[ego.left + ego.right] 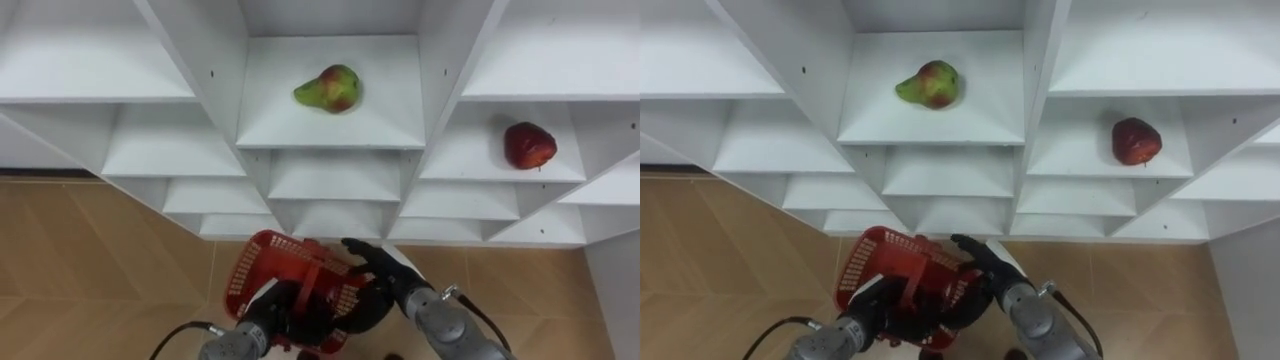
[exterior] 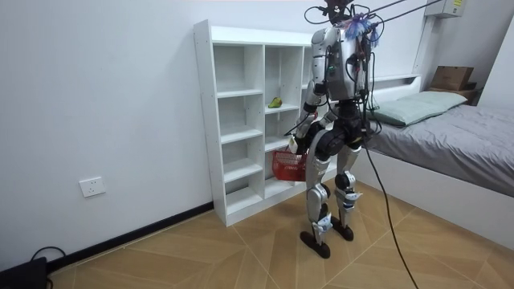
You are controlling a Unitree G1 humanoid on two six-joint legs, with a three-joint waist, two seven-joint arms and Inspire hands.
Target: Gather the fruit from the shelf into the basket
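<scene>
The pear lay on a middle shelf of the closet, the apple one column to the right. The left hand clasped the handle of the red basket, and the right hand rested at its rim — fingers straight.

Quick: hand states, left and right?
Left hand: shut on the red basket, at its handle.
Right hand: open, fingers straight against the basket's rim.

In the closet pear lies left of apple, basket before it.
</scene>
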